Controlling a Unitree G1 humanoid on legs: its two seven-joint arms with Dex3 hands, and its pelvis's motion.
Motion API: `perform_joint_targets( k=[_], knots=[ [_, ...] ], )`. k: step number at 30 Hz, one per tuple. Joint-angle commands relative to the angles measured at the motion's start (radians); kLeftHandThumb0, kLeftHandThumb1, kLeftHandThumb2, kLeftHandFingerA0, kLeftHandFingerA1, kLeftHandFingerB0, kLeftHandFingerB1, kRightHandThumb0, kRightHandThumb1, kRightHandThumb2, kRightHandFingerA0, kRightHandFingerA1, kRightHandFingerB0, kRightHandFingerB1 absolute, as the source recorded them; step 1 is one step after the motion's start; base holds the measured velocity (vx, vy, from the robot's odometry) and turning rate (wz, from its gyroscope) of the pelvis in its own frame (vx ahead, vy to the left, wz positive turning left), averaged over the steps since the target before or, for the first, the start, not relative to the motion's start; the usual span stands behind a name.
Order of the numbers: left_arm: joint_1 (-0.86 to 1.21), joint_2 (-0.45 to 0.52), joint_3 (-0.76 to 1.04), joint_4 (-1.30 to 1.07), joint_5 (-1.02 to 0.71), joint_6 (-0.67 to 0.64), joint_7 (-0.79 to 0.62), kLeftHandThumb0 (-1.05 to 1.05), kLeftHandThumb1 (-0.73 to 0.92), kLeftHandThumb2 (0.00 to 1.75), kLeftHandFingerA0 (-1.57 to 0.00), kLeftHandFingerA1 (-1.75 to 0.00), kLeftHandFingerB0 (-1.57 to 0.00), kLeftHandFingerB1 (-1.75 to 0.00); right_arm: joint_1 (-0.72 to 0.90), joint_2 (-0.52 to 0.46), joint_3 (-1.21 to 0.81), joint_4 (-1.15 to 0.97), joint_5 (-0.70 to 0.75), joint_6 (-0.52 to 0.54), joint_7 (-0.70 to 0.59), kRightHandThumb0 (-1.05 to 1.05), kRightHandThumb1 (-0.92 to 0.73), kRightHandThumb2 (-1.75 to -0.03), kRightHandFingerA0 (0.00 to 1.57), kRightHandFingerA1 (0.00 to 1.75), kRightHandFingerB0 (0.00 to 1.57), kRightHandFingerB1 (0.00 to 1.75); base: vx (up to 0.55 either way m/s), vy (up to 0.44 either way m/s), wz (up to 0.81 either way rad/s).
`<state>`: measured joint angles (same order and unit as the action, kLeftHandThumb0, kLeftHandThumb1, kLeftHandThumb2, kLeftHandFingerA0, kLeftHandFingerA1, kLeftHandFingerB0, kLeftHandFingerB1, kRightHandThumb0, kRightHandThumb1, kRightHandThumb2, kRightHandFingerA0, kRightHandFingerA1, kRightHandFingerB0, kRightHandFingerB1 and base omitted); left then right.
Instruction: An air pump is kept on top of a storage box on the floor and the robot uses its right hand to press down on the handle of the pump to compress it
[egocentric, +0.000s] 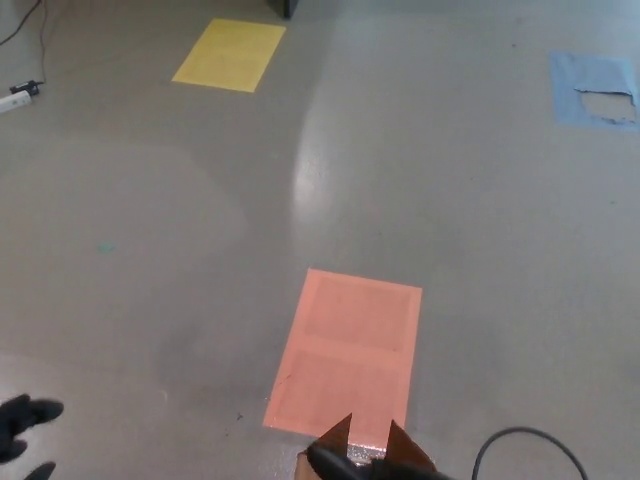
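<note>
1. Pump parts barely make the head view: a small silvery piece (362, 452) glints at the bottom edge, framed by two raised brown corners of the storage box (336, 436); whether that glint is the pump's handle cannot be told from here.

2. Right hand (345, 466) shows only as a dark sliver of black fingers at the bottom edge, touching the silvery piece and lying across the top of the box. With so little of it inside the picture, it cannot be told whether those fingers are spread, closed or clamped on anything.

3. A black cable (530, 443) loops up from the bottom edge to the right of the box, apart from it.

4. Left hand (22, 428) sits at the lower left corner, well apart from the box. Three black fingers (35, 409) are visible with a gap between them, holding nothing.

5. An orange rectangle (350, 345) marks the grey floor (180, 230) just beyond the box, its near edge partly hidden by the brown corners.

6. Farther off, a yellow rectangle (230, 54) lies at upper left and a torn blue patch (594, 90) at upper right.

7. A white object (18, 96) with a dark cord lies on the floor at the far left edge, too small to identify.
</note>
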<state>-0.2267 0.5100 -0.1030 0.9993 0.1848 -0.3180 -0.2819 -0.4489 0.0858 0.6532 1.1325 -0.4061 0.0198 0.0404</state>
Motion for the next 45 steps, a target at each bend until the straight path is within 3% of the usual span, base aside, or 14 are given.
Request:
perform_joint_targets(
  k=[1, 9, 15, 18, 19, 30, 31, 32, 33, 39, 40, 41, 42, 45],
  knots=[
    [0.125, 0.021, -0.020, -0.033, 0.045, -0.031, 0.055, -0.31, 0.63, 1.12, 0.00, -0.48, 0.00, -0.46, 0.084, 0.032, 0.004, 0.164, -0.067, -0.069, -0.229, -0.88, -0.69, -1.03, 0.09, 0.30, 0.09, 0.22, 0.00, 0.000, 0.00],
    [0.149, 0.012, -0.025, -0.032, 0.042, -0.020, 0.052, -0.32, 0.62, 1.12, -0.01, -0.48, 0.00, -0.46, 0.097, 0.040, 0.032, 0.204, -0.110, -0.062, -0.250, -0.87, -0.68, -1.02, 0.10, 0.31, 0.09, 0.26, 0.00, 0.000, 0.00],
    [0.150, 0.002, -0.033, -0.016, 0.050, -0.016, 0.070, -0.32, 0.61, 1.11, 0.00, -0.48, 0.00, -0.46, 0.091, 0.041, 0.039, 0.221, -0.137, -0.064, -0.267, -0.88, -0.68, -0.80, 0.11, 0.29, 0.08, 0.23, 0.00, 0.000, 0.00],
    [0.136, 0.001, -0.027, -0.004, 0.040, -0.020, 0.060, -0.32, 0.61, 1.11, 0.00, -0.47, 0.00, -0.46, 0.074, 0.045, 0.034, 0.225, -0.144, -0.060, -0.263, -0.90, -0.67, -0.82, 0.10, 0.27, 0.07, 0.22, 0.00, 0.000, 0.00],
    [0.139, 0.003, -0.027, -0.009, 0.040, -0.019, 0.059, -0.32, 0.61, 1.11, 0.00, -0.48, 0.00, -0.46, 0.071, 0.046, 0.034, 0.225, -0.146, -0.059, -0.262, -0.89, -0.68, -1.04, 0.10, 0.32, 0.09, 0.25, 0.00, 0.000, 0.00],
    [0.122, -0.006, -0.029, -0.024, 0.042, -0.007, 0.067, -0.32, 0.61, 1.11, -0.01, -0.48, 0.00, -0.46, -0.034, 0.064, 0.015, 0.229, -0.165, -0.029, -0.215, -0.87, -0.68, -1.03, 0.09, 0.34, 0.09, 0.23, 0.00, 0.000, 0.00],
    [0.114, -0.006, -0.028, -0.020, 0.042, -0.005, 0.066, -0.32, 0.61, 1.11, 0.00, -0.48, 0.00, -0.46, -0.048, 0.065, 0.008, 0.228, -0.161, -0.034, -0.213, -0.82, -0.80, -0.66, 0.11, 0.25, 0.09, 0.23, 0.00, 0.000, 0.00],
    [0.113, -0.006, -0.028, -0.019, 0.042, -0.005, 0.065, -0.32, 0.61, 1.11, 0.00, -0.48, 0.00, -0.46, -0.051, 0.067, 0.004, 0.227, -0.158, -0.037, -0.212, -0.82, -0.80, -0.66, 0.11, 0.25, 0.09, 0.23, 0.00, 0.000, 0.00],
    [0.110, -0.007, -0.026, -0.013, 0.039, -0.004, 0.063, -0.32, 0.60, 1.10, -0.01, -0.47, 0.00, -0.46, -0.068, 0.070, -0.011, 0.221, -0.148, -0.058, -0.215, -0.89, -0.67, -1.02, 0.10, 0.30, 0.09, 0.23, 0.00, 0.000, 0.00],
    [0.115, 0.002, -0.025, -0.008, 0.044, -0.012, 0.073, -0.33, 0.59, 1.11, -0.01, -0.48, 0.00, -0.46, -0.146, 0.069, -0.041, 0.191, -0.148, -0.132, -0.215, -0.91, -0.71, -1.08, 0.09, 0.30, 0.08, 0.22, 0.00, 0.000, 0.00],
    [0.116, 0.003, -0.024, -0.005, 0.044, -0.015, 0.073, -0.60, 0.85, 0.66, -0.20, -0.32, -0.18, -0.28, -0.171, 0.061, -0.063, 0.166, -0.131, -0.171, -0.207, -0.89, -0.71, -1.07, 0.07, 0.28, 0.07, 0.19, 0.00, 0.000, 0.00],
    [0.114, 0.002, -0.024, -0.002, 0.043, -0.017, 0.072, -0.60, 0.85, 0.66, -0.20, -0.32, -0.18, -0.28, -0.199, 0.050, -0.087, 0.138, -0.111, -0.212, -0.195, -0.89, -0.71, -1.07, 0.07, 0.28, 0.07, 0.19, 0.00, 0.000, 0.00],
    [0.111, 0.002, -0.024, 0.001, 0.043, -0.017, 0.073, -0.32, 0.59, 1.10, -0.01, -0.48, -0.01, -0.46, -0.213, 0.043, -0.104, 0.117, -0.099, -0.235, -0.183, -0.88, -0.70, -1.05, 0.07, 0.27, 0.06, 0.19, 0.00, 0.000, 0.00],
    [0.104, 0.002, -0.024, 0.014, 0.042, -0.019, 0.070, -0.33, 0.60, 1.11, 0.00, -0.47, 0.00, -0.46, -0.241, -0.002, -0.160, -0.040, -0.052, -0.319, -0.119, -0.91, -0.72, -1.05, 0.07, 0.28, 0.07, 0.17, 0.00, 0.000, 0.00]
  ],
)
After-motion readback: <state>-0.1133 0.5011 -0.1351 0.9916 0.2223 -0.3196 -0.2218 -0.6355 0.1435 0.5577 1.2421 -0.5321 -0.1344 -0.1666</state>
